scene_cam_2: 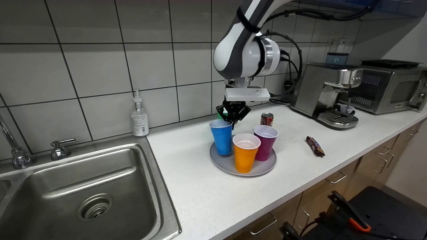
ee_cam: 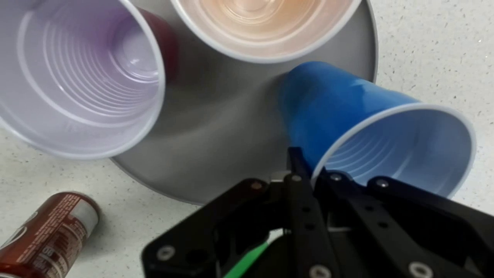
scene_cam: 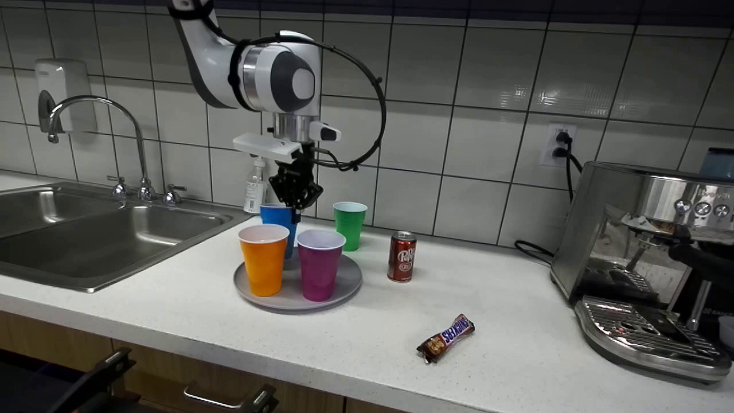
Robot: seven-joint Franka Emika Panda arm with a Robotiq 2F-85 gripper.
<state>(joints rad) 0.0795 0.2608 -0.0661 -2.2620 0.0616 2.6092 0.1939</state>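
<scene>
Claw (ee_cam: 314, 170): clenched on rim of blue cup (scene_cam_2: 222, 138), 1 finger in, 1 out (wrist view).
Blue cup: on gray plate (scene_cam: 348, 279), mouth up, behind orange cup (scene_cam: 264, 264) in an ext. view.
Orange cup: same plate, upright, nr blue cup.
Purple cup (scene_cam: 320, 267): same plate, upright, just beside orange cup.
Green cup (scene_cam: 350, 226): off plate, on bench (scene_cam: 516, 355), nr tile wall (scene_cam: 430, 143).
Can (scene_cam: 401, 257): red Dr Pepper, upright, nr plate.
Snickers bar (scene_cam: 446, 338): in wrapper, lies flat on bench.
Soap btl. (scene_cam_2: 139, 122): by sink (scene_cam_2: 160, 186).
Espresso mach. (scene_cam: 608, 229): on bench, well apart from plate.
</scene>
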